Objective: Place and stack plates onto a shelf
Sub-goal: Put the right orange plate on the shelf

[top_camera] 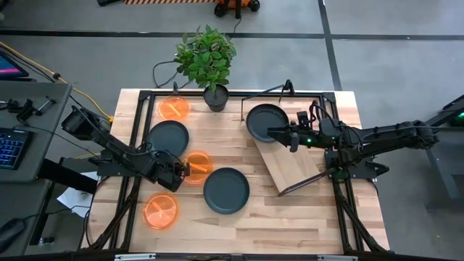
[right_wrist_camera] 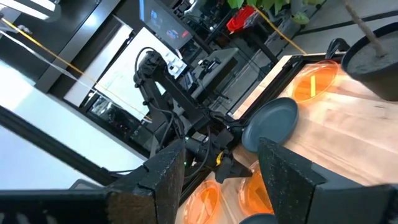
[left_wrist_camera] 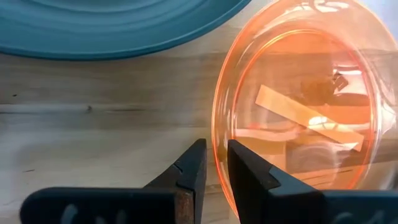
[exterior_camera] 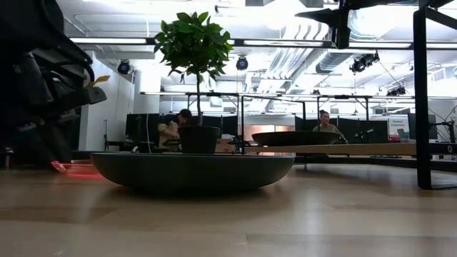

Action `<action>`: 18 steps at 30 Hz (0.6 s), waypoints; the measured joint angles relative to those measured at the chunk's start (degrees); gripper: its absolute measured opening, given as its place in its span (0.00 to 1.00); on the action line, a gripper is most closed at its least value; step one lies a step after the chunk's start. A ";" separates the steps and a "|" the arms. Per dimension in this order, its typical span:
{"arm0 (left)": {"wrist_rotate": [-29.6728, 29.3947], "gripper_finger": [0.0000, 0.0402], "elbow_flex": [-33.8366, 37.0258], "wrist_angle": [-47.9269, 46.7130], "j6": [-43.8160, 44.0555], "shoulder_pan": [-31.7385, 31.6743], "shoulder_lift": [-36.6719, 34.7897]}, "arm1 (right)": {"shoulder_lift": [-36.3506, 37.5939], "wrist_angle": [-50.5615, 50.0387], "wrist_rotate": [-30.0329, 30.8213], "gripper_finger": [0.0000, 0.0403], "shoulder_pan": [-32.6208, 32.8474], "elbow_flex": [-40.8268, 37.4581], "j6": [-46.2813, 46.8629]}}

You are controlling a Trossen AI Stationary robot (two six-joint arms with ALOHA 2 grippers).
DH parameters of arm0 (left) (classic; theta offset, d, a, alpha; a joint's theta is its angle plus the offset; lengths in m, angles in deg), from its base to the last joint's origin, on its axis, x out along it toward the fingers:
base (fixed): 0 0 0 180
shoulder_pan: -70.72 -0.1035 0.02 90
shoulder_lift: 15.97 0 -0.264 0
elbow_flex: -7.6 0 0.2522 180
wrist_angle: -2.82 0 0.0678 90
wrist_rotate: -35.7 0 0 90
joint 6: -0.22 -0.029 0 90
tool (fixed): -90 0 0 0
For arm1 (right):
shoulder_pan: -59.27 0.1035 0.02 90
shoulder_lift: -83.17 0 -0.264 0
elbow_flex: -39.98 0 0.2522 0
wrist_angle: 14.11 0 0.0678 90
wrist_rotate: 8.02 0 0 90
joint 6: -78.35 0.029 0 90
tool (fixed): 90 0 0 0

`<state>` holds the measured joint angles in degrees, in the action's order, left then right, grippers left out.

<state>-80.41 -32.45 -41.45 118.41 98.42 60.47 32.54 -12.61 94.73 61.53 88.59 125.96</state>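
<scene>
Left gripper pinching rim of translucent orange plate; right gripper open above shelf.

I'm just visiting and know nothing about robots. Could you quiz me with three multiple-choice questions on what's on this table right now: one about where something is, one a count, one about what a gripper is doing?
1. Where is the one grey plate that is already on the shelf?
A. At the shelf's end near the plant
B. At the shelf's end farthest from the plant
C. Under the shelf

2. How many orange plates are in sight?
A. One
B. Three
C. Five

3. What is the left gripper doing?
A. Hanging open, far from any plate
B. Holding the plant pot
C. Pinching the rim of an orange plate

Answers: 1 A, the high view shows it at the end next to the plant. 2 B, three lie on the tabletop. 3 C, the left wrist view shows its fingers closed on the rim.
</scene>
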 joint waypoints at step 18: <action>-6.28 0.00 0.29 -4.60 -2.92 0.00 -7.69 | 0.00 0.00 1.10 0.46 -0.02 0.00 -0.04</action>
<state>-86.70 -32.16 -46.04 115.49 98.42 52.78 32.54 -12.61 95.83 61.51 88.59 125.93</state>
